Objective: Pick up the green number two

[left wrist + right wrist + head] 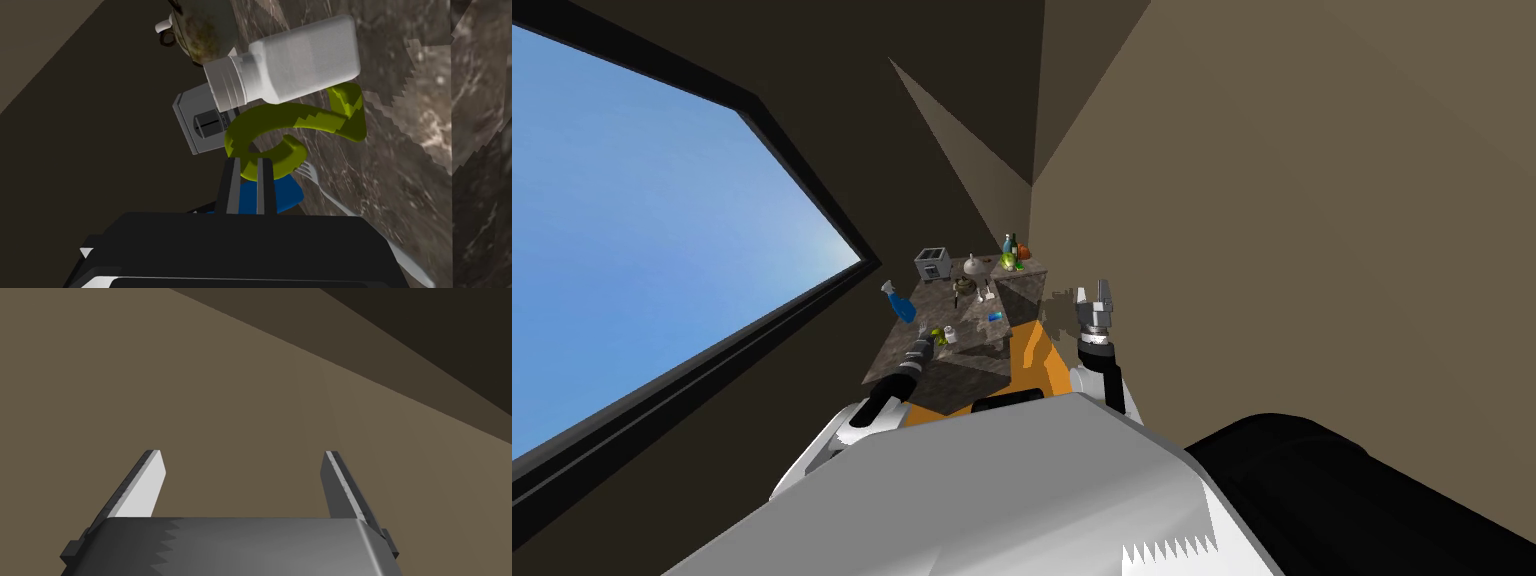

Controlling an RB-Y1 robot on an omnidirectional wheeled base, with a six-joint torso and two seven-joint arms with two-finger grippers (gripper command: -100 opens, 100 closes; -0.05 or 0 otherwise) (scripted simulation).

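Note:
The green number two (300, 122) is an olive-green curved piece standing upright on the dark marble counter (400, 165). Its hooked end sits just beyond my left gripper's (248, 161) fingers, which are nearly shut and not holding it. A white bottle (290, 60) stands upright just beyond the two, touching or overlapping its upper bend. From the head camera, the left gripper (925, 343) reaches over the counter's left part, with the green two (942, 335) at its tip. My right gripper (1097, 295) is raised beside the brown wall, open and holding nothing.
A grey toaster (200, 125), a round pot (205, 25), a fork (325, 190) and a blue object (280, 192) crowd around the left gripper. The counter (972, 365) also holds a blue spray bottle (900, 302) and several items at its far end. A window lies left.

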